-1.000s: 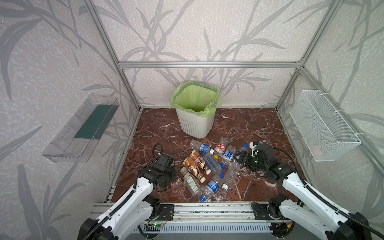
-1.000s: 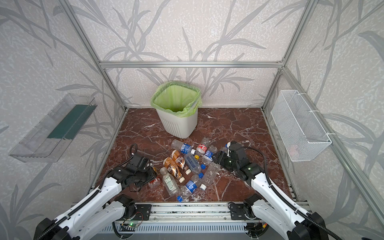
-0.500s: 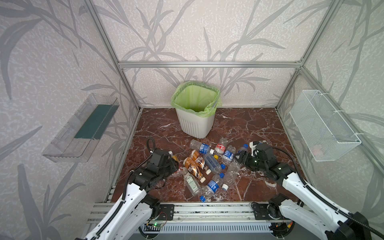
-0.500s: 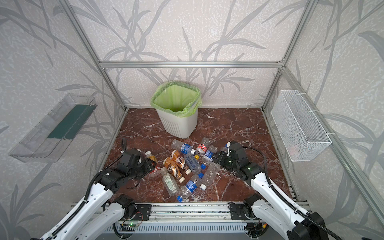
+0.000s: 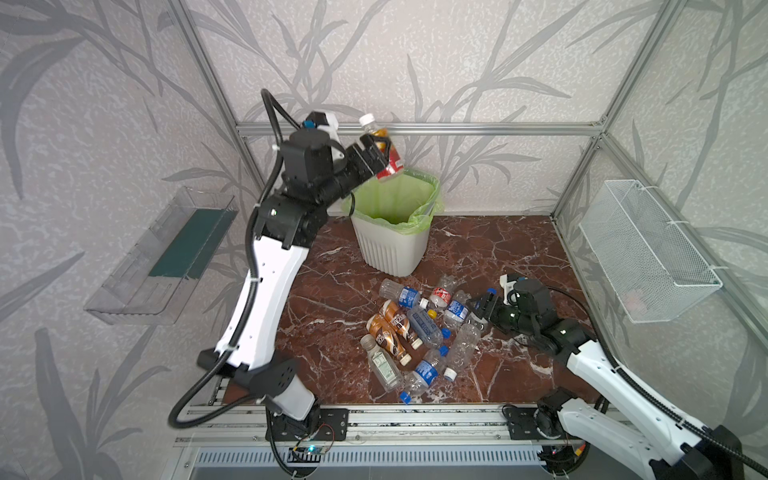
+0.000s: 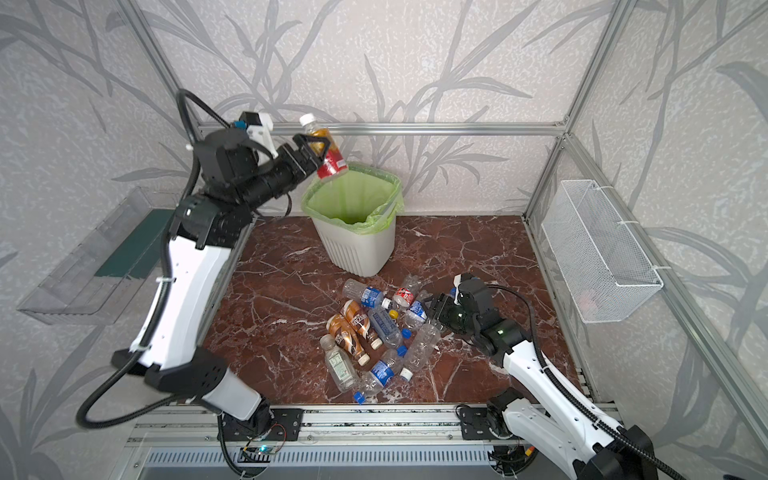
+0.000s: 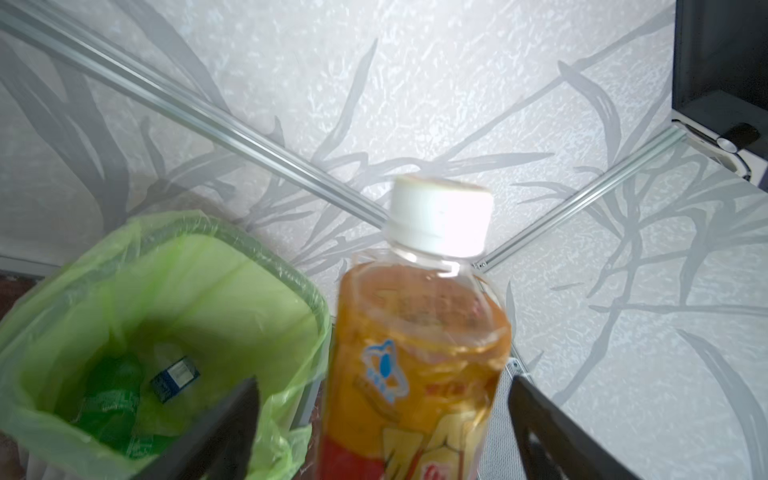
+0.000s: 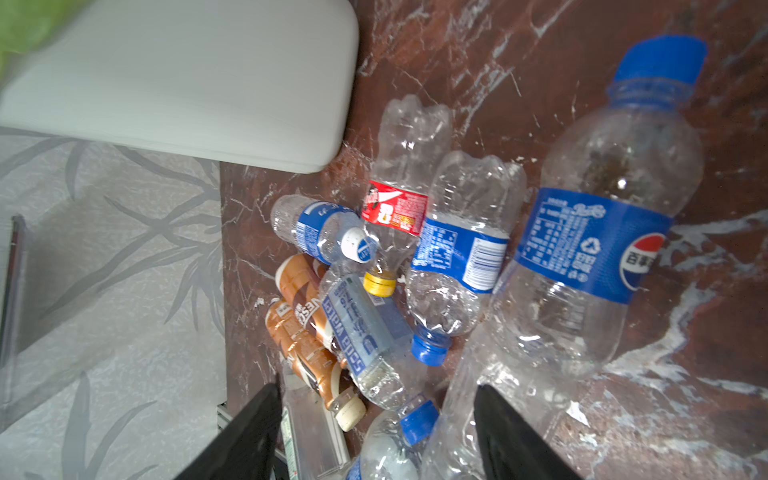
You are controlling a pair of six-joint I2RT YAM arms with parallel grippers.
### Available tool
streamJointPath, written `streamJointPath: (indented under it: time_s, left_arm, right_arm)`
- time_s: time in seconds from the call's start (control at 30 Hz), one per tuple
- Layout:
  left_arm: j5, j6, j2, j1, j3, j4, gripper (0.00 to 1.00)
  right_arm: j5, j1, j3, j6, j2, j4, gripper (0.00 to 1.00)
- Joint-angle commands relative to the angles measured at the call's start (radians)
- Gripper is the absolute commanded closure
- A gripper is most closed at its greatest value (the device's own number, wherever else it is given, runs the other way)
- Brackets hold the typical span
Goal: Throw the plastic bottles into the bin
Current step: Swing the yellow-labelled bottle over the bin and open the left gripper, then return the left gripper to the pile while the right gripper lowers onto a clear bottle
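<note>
Left pincer spread wide around orange-labelled bottle, above the bin
Its label blurred, base cropped in wrist view; right pincer half-spread over worktop bottles, labels reading Pepsi, "soda water", "NESC"

We hold our left arm high, left gripper spread wide; right arm stretched low, right gripper half spread.

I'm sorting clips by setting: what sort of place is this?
Most likely a robot test booth, not a home: a metal frame holds wallpapered panels, two robot arms are mounted on a rail, and bottles lie by a bin on a marble-look floor.
</note>
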Motion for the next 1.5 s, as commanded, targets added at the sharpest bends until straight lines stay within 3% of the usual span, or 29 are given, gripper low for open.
streamJointPath:
  time_s: [0.0, 0.03, 0.1, 0.17, 0.3, 0.53, 0.87, 1.47]
  left_arm:
    - [-0.115, 0.122, 0.002, -0.018, 0.21, -0.43, 0.01]
    - [-0.14, 0.133, -0.078, -0.021, 0.098, -0.395, 0.01]
    - [-0.206, 0.145, -0.352, -0.02, -0.367, -0.128, 0.01]
    - [-0.258, 0.129, -0.548, 0.001, -0.666, -0.017, 0.01]
    - [-0.306, 0.064, -0.734, 0.008, -0.969, -0.081, 0.01]
    - [-0.165, -0.058, -0.956, 0.008, -1.44, -0.035, 0.07]
    - [-0.064, -0.132, -1.07, 0.008, -1.7, 0.01, 0.1]
    - [-0.02, -0.156, -1.052, 0.008, -1.793, 0.046, 0.13]
  right_arm:
    - [0.029, 0.004, 0.016, -0.02, -0.042, -0.057, 0.23]
    - [0.034, 0.004, 0.003, -0.015, -0.053, -0.051, 0.23]
    - [0.038, 0.003, -0.029, -0.002, -0.06, -0.033, 0.22]
    - [0.022, 0.001, -0.039, -0.004, -0.044, -0.021, 0.22]
    - [0.011, 0.001, -0.051, -0.014, -0.021, -0.016, 0.22]
    - [0.013, 0.001, -0.07, -0.018, -0.018, -0.009, 0.23]
    - [0.017, 0.002, -0.097, -0.003, -0.06, -0.044, 0.24]
    - [0.045, 0.028, -0.134, 0.038, -0.073, -0.106, 0.24]
